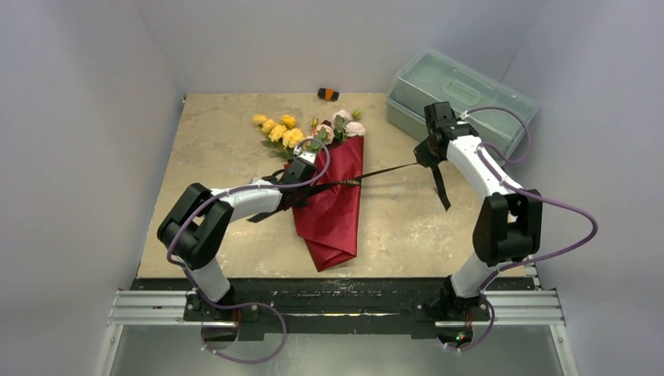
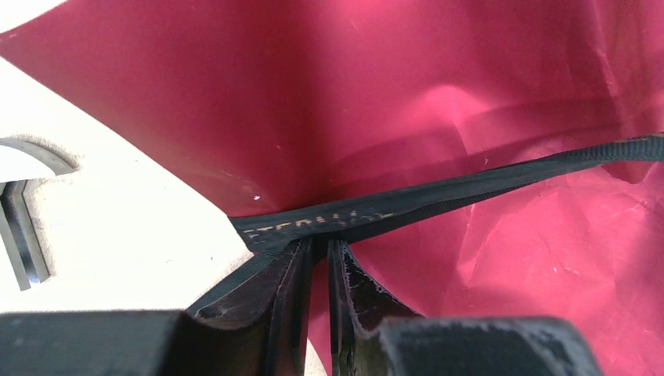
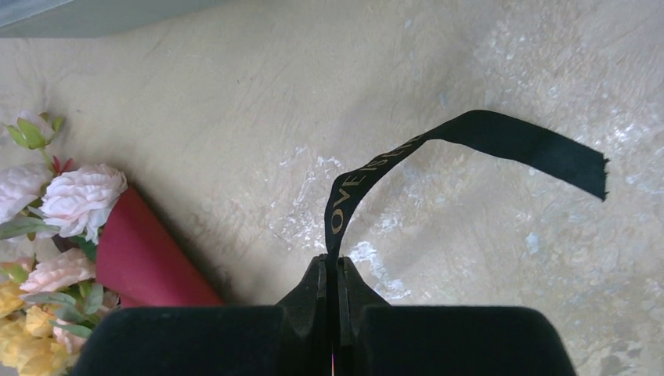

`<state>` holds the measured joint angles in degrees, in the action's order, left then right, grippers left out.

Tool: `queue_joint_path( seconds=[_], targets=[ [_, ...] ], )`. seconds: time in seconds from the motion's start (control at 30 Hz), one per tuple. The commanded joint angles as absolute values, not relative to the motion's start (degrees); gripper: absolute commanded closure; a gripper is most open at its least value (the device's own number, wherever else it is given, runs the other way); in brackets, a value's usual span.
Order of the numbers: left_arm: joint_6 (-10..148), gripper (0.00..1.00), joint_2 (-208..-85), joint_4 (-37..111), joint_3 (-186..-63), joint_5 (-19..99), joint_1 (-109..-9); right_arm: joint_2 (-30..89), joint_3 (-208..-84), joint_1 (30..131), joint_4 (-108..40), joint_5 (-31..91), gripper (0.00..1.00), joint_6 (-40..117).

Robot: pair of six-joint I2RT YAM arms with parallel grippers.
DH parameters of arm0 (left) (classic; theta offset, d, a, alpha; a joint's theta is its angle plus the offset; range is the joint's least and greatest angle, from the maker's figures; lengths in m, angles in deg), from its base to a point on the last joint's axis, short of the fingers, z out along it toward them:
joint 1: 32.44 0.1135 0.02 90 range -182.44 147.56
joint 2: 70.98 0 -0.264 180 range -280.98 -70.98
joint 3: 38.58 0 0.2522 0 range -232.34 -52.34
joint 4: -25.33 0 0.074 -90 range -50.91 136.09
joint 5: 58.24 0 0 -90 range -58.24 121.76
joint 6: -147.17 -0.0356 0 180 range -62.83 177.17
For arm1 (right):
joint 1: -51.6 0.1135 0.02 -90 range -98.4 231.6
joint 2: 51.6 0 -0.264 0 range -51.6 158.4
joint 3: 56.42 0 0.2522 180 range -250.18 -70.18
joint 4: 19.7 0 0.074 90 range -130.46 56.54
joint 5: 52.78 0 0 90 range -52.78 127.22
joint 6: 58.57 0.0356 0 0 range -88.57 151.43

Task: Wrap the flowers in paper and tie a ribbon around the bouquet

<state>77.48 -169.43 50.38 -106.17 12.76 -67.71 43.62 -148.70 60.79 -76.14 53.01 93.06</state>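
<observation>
Closest to the lens, the right gripper [image 3: 333, 266] has its fingers pressed flat together on the ribbon [image 3: 501, 141]. The free tail arcs up and off to the right, gold lettering showing, its cut end in the air over the table [image 3: 235, 94]. From above we see the strip running taut from that grip across to the left gripper [image 1: 301, 182], which sits at the left edge of the bouquet [image 1: 333, 211]. Its wrist view shows narrow jaws, and we judge they pinch the ribbon at the very tips, hard against the paper [image 2: 313, 94]; a loose length trails off beside it. The bouquet lies mid-table, flowers [image 1: 282, 133] toward the far side and the folded point toward the arm bases, with the ribbon crossing the cone just below the blooms. Handling notes: the ribbon looks thin, floppy and probably slick, so we would grip it on the flat faces and keep it tensioned, or it will likely sag. The paper looks thin and crinkled and would probably crease or tear under a hard pull. We expect the whole bundle to be light and to slide easily. We would hold the cone at the waist, never by the blooms.
</observation>
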Motion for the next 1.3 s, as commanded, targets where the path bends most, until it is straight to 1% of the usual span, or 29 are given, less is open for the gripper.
queue_joint_path(
  seconds=[0.0, 0.13, 0.23, 0.33, 0.53, 0.63, 0.7, 0.73, 0.83, 0.9, 1.0, 1.13, 1.27],
  targets=[
    [76.24, 0.83, -168.14, 53.87, -104.65, 12.01, -67.34, 41.48, -150.10, 59.47, -75.34, 56.36, 1.00, 87.46],
    [76.48, 0.83, -166.52, 54.71, -105.60, 12.53, -67.35, 41.64, -145.70, 59.44, -72.52, 52.18, 1.00, 87.41],
    [77.00, 0.81, -165.45, 55.78, -106.79, 13.57, -67.36, 42.61, -144.50, 59.59, -72.05, 51.47, 1.00, 86.53],
    [77.46, 0.77, -163.32, 56.58, -108.25, 15.28, -67.35, 43.42, -143.95, 60.08, -70.48, 49.26, 1.00, 85.78],
    [77.13, 0.65, -158.82, 59.56, -111.15, 17.75, -67.42, 44.88, -144.26, 62.83, -69.86, 48.18, 1.00, 85.91],
    [76.95, 0.55, -157.11, 61.73, -111.99, 17.40, -67.40, 45.31, -144.72, 63.76, -69.91, 48.03, 1.00, 86.01],
    [77.47, 0.43, -155.73, 63.13, -112.04, 16.15, -67.42, 45.57, -144.93, 63.96, -69.89, 47.89, 1.00, 85.94],
    [77.98, 0.35, -155.29, 63.67, -111.83, 15.21, -67.42, 45.74, -144.97, 63.97, -69.92, 47.72, 1.00, 85.93],
    [78.67, 0.25, -154.62, 65.70, -110.95, 12.87, -67.31, 46.05, -145.00, 63.94, -70.02, 47.13, 1.00, 86.07],
    [77.65, 0.21, -154.48, 65.87, -109.75, 12.91, -67.29, 46.01, -144.70, 63.97, -69.85, 46.86, 1.00, 86.22],
    [75.94, 0.21, -154.85, 65.76, -108.23, 14.67, -66.10, 45.87, -144.62, 64.02, -69.96, 46.68, 1.00, 86.27],
    [71.19, 0.27, -155.94, 65.65, -107.20, 20.07, -62.82, 45.94, -145.13, 64.07, -70.57, 46.72, 1.00, 86.27],
    [66.66, 0.30, -156.85, 66.57, -107.15, 21.68, -60.63, 46.30, -145.87, 64.00, -71.15, 46.59, 1.00, 86.16]
  ],
)
